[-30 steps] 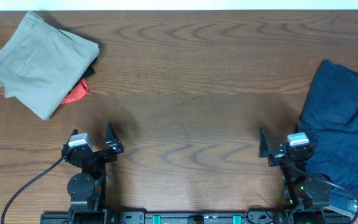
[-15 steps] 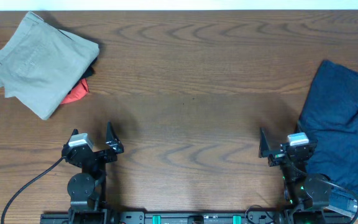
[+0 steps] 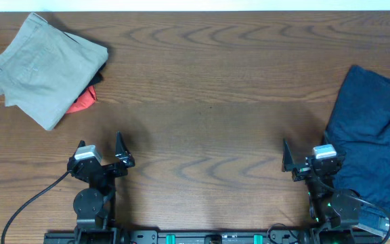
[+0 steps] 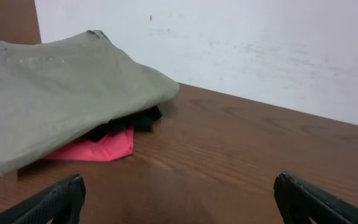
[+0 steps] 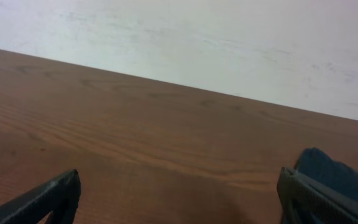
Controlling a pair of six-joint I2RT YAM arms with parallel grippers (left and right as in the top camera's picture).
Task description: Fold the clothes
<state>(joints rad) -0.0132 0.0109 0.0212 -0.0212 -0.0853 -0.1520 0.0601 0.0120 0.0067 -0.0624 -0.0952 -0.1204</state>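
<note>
Folded khaki-beige shorts (image 3: 42,68) lie at the table's far left, on top of a black piece (image 3: 99,76) and an orange-red piece (image 3: 83,103). The left wrist view shows the khaki shorts (image 4: 48,93) over the black piece (image 4: 129,123) and orange-red piece (image 4: 98,148). A navy denim garment (image 3: 374,139) lies unfolded at the right edge; a corner shows in the right wrist view (image 5: 334,177). My left gripper (image 3: 100,152) (image 4: 179,202) is open and empty near the front edge. My right gripper (image 3: 308,157) (image 5: 179,199) is open and empty beside the denim.
The brown wooden table (image 3: 208,102) spans the view. A white wall (image 4: 260,50) rises behind its far edge. A black cable (image 3: 32,203) runs from the left arm's wrist toward the front left.
</note>
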